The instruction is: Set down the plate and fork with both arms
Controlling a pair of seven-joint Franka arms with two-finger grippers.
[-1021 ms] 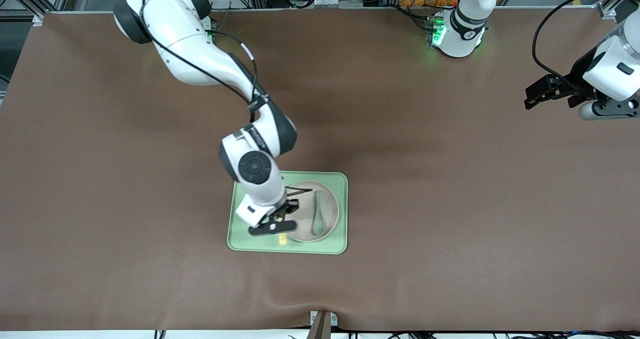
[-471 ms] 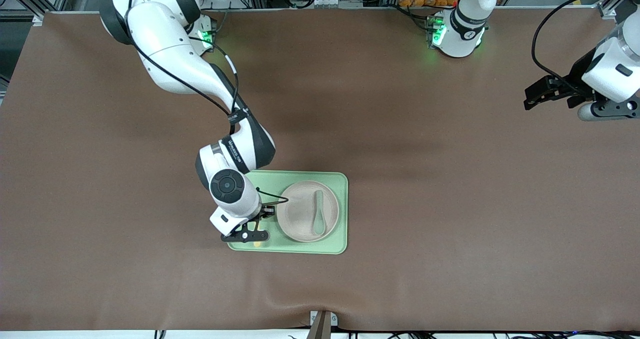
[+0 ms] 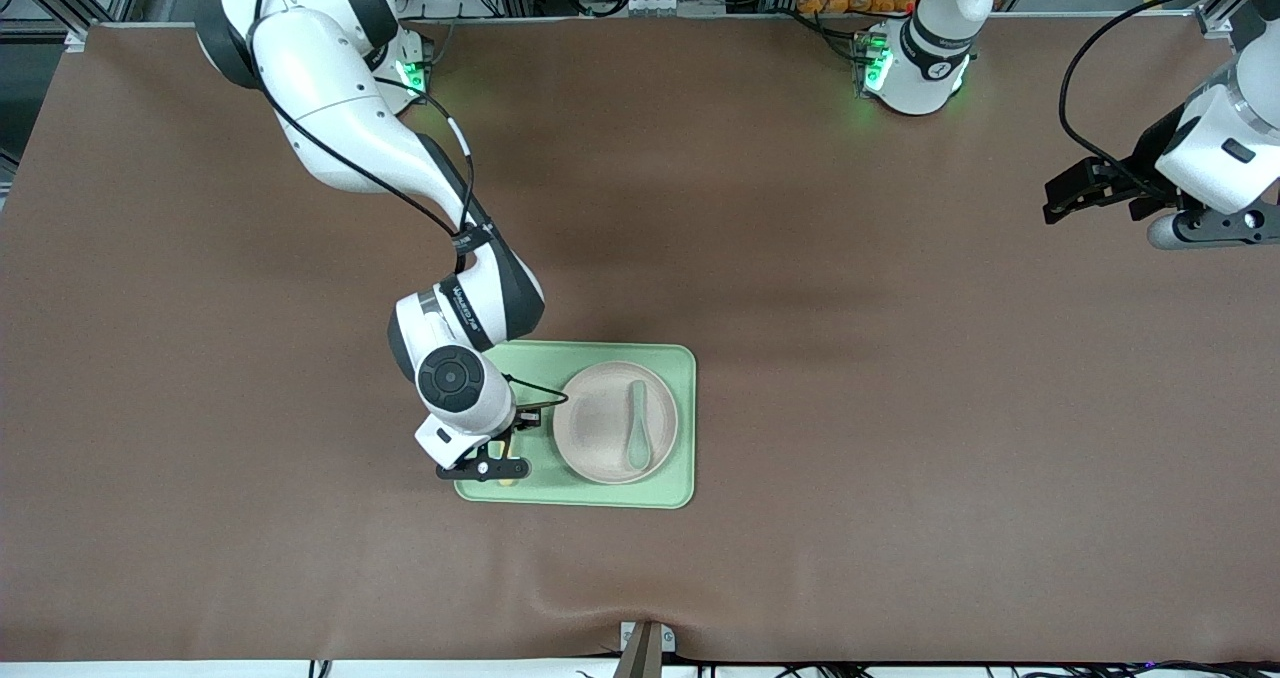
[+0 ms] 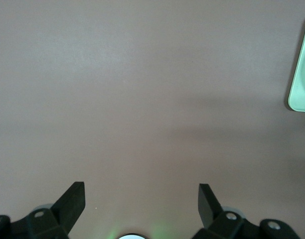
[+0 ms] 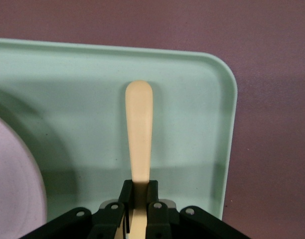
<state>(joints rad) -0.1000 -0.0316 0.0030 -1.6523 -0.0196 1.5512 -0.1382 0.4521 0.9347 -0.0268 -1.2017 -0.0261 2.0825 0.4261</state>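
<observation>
The pale beige-pink plate (image 3: 598, 428) lies on the light green tray (image 3: 600, 496), with a grey-green spoon (image 3: 637, 426) in it. My right gripper (image 3: 497, 466) is over the tray's corner beside the plate, toward the right arm's end, and is shut on the pale yellow fork (image 5: 139, 129). In the right wrist view the right gripper (image 5: 139, 191) holds the fork low over the tray floor (image 5: 192, 129), with the plate's rim (image 5: 18, 189) beside it. My left gripper (image 3: 1075, 190) waits open and empty over bare table at the left arm's end; in the left wrist view the left gripper (image 4: 141, 196) holds nothing.
The brown table mat (image 3: 900, 408) spreads all round the tray. A corner of the tray (image 4: 301, 94) shows in the left wrist view. A small bracket (image 3: 645, 643) sits at the table's front edge.
My right gripper has carried the fork from beside the plate's near rim sideways to the tray's corner toward the right arm's end, uncovering the rest of the plate. The left arm barely moved.
</observation>
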